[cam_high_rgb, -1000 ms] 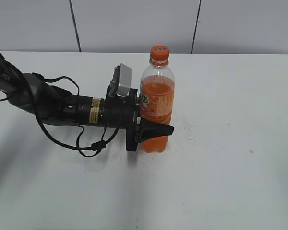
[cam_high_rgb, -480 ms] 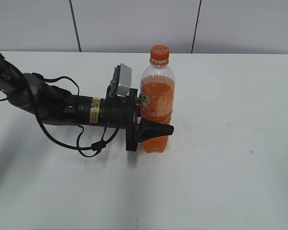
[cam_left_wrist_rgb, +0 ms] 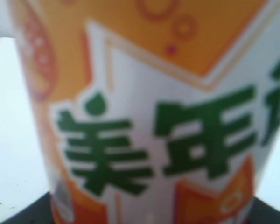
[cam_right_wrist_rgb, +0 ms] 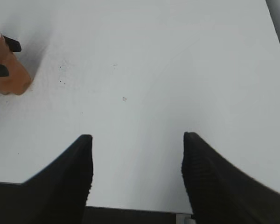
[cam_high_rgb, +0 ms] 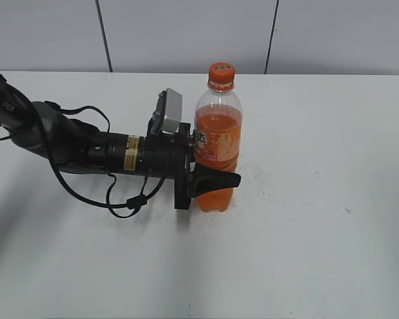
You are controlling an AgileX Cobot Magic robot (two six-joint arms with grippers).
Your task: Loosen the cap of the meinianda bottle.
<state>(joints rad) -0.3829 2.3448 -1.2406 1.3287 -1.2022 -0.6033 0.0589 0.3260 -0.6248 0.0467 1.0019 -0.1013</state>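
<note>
The meinianda bottle [cam_high_rgb: 217, 143] stands upright on the white table, filled with orange drink, its orange cap [cam_high_rgb: 221, 72] on top. My left gripper [cam_high_rgb: 216, 174] reaches in from the left and is shut on the bottle's lower body, one black finger showing in front. In the left wrist view the bottle's label [cam_left_wrist_rgb: 154, 121] fills the frame, blurred and very close. My right gripper [cam_right_wrist_rgb: 136, 140] is open and empty, hanging over bare table. It is not seen in the exterior view. The bottle's base [cam_right_wrist_rgb: 9, 77] shows at the far left of the right wrist view.
The left arm and its black cable [cam_high_rgb: 86, 156] lie low across the table's left side. The white table [cam_high_rgb: 319, 199] reaches a grey panelled wall at the back. Its near edge [cam_right_wrist_rgb: 130, 209] runs just beneath the right gripper's fingers.
</note>
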